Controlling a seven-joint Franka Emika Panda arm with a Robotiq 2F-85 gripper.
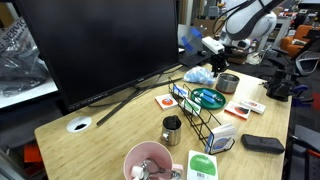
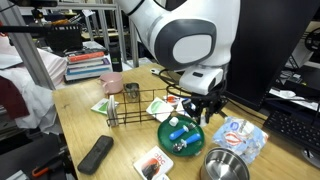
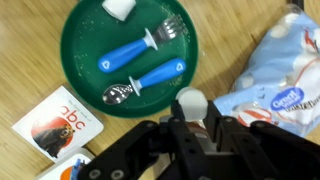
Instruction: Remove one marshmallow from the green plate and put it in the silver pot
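In the wrist view the green plate holds a blue-handled fork, a blue-handled spoon and one white marshmallow at its far rim. My gripper is shut on another marshmallow, held just off the plate's near rim, above the wood table. In both exterior views the gripper hangs beside the green plate. The silver pot stands next to the plate; it looks empty inside.
A marshmallow bag lies beside the plate. A wire rack, steel jug, pink bowl, black case and picture cards share the table. A big monitor stands behind.
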